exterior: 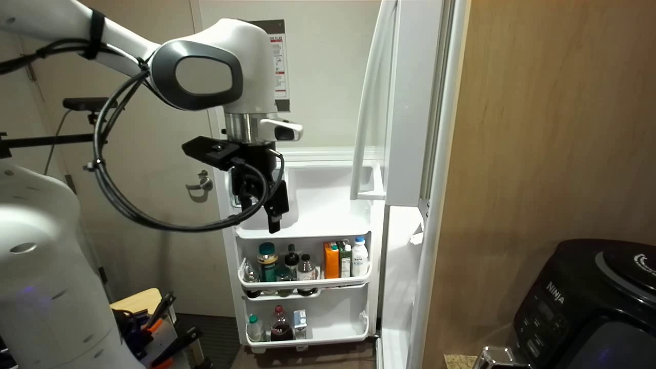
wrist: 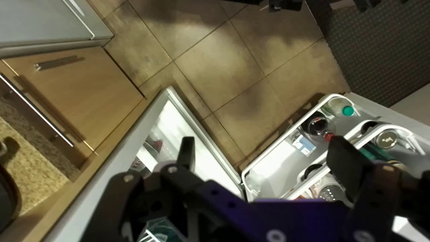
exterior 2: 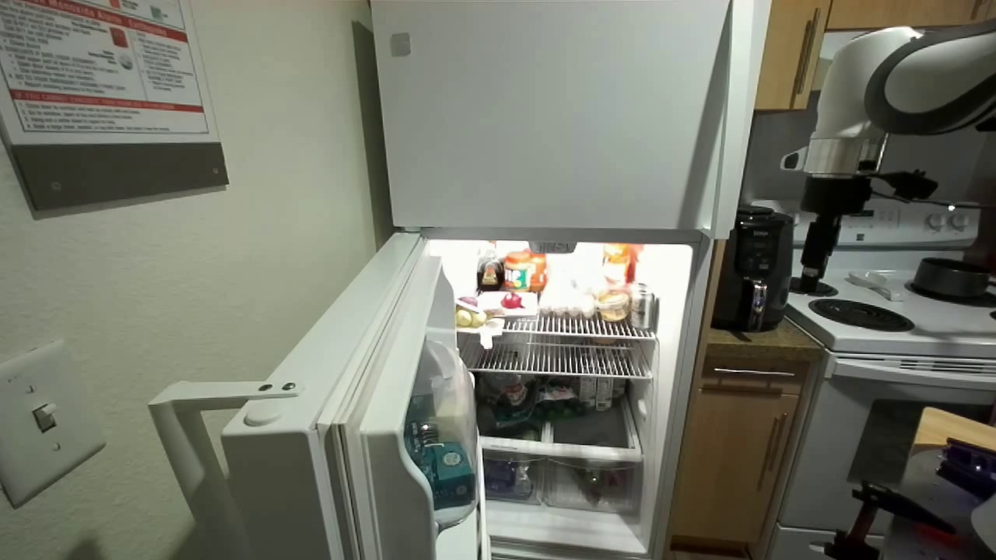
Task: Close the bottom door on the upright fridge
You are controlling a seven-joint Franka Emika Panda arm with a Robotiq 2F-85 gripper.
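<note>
Racks [exterior: 333, 282] on the white door [exterior 2: 337, 334] hold bottles [exterior: 281, 329] and cartons [exterior: 331, 260], a shelf [exterior 2: 556, 327] in the fridge [exterior 2: 560, 132] holds jars [exterior 2: 517, 274], and the door stands open left of that shelf, the tool [wrist: 263, 149] spread wide, empty.

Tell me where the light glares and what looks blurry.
In an exterior view, food inside the upright fridge is partly washed out; in an exterior view, the bottom door shows a brightly lit inner side; in the wrist view, the tiled floor has a bright patch among shadows, and the claw looks dark and soft-edged.
</note>
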